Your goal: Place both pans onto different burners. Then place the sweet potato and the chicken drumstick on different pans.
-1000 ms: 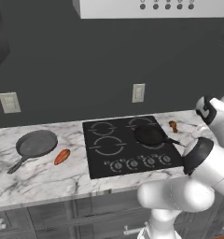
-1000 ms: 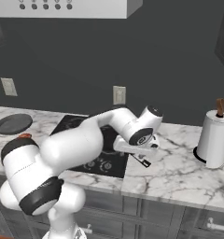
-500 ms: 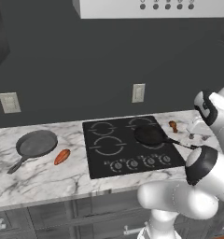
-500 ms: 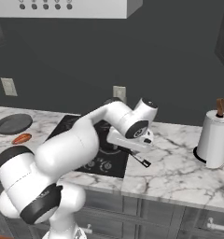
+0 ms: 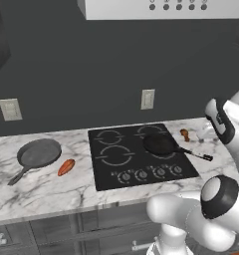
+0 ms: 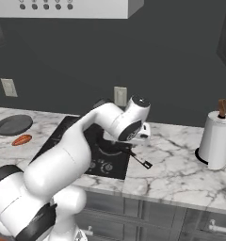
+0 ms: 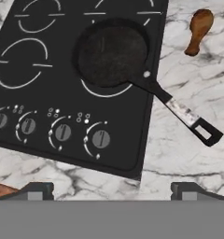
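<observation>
The near-black pan (image 7: 111,55) rests on the right front burner (image 7: 104,91) of the cooktop (image 5: 116,172), its thin handle (image 7: 184,114) reaching out over the marble. My gripper (image 7: 111,190) hangs open above the cooktop's front edge, holding nothing, well above the pan. The chicken drumstick (image 7: 198,30) lies on the counter just right of the cooktop (image 5: 184,133). Far to the left, the dull grey pan (image 5: 38,153) sits on the counter with the orange-red sweet potato (image 5: 66,167) beside it. Left burners (image 7: 19,65) are bare.
Four knobs (image 7: 62,132) line the cooktop's front. A paper towel roll (image 6: 216,139) stands on the counter at the far right. A range hood (image 5: 161,7) hangs overhead. Outlets (image 5: 148,98) sit on the dark back wall.
My hand has risen from low beside the black pan's handle to well above it, jaws staying open. The pan has stayed on its burner.
</observation>
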{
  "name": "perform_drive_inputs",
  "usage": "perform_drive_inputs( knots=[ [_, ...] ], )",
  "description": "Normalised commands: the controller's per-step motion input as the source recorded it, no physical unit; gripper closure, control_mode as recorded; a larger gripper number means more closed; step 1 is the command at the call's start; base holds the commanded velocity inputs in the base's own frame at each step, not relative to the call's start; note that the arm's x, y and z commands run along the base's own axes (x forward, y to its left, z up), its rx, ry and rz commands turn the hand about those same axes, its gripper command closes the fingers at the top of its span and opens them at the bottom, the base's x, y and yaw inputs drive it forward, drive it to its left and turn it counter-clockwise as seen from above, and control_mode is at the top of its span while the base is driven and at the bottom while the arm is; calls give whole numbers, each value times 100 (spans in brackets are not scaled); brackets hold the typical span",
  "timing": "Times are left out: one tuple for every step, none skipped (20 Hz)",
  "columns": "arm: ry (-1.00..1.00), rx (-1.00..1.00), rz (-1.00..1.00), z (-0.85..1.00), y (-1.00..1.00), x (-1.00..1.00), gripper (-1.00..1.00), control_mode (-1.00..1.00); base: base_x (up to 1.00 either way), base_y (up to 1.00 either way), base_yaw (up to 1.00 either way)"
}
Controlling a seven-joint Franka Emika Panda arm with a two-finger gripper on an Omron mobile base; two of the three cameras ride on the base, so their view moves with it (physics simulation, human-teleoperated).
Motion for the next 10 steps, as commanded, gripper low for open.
perform_drive_inputs(
  knots=[
    [-9, 0, 0, 36, 0, 41, -100, -100, 0, 0, 0],
    [-8, 0, 0, 33, 0, 42, -100, -100, 0, 0, 0],
    [-5, -1, 0, 32, 0, 47, -100, -100, 0, 0, 0],
    [-3, -2, 0, 26, -1, 43, -100, -100, 0, 0, 0],
    [0, -4, -1, 21, -4, 48, -100, -100, 0, 0, 0],
    [0, -7, -2, 10, -1, 46, -100, -100, 0, 0, 0],
    [0, -10, -4, 0, 0, 42, -100, -100, 0, 0, 0],
    [0, -11, -6, 0, -1, 41, -100, -100, 0, 0, 0],
    [0, -12, -7, 0, -2, 34, -100, -100, 0, 0, 0],
    [0, -12, -8, 0, -3, 33, -100, -100, 0, 0, 0]
  ],
)
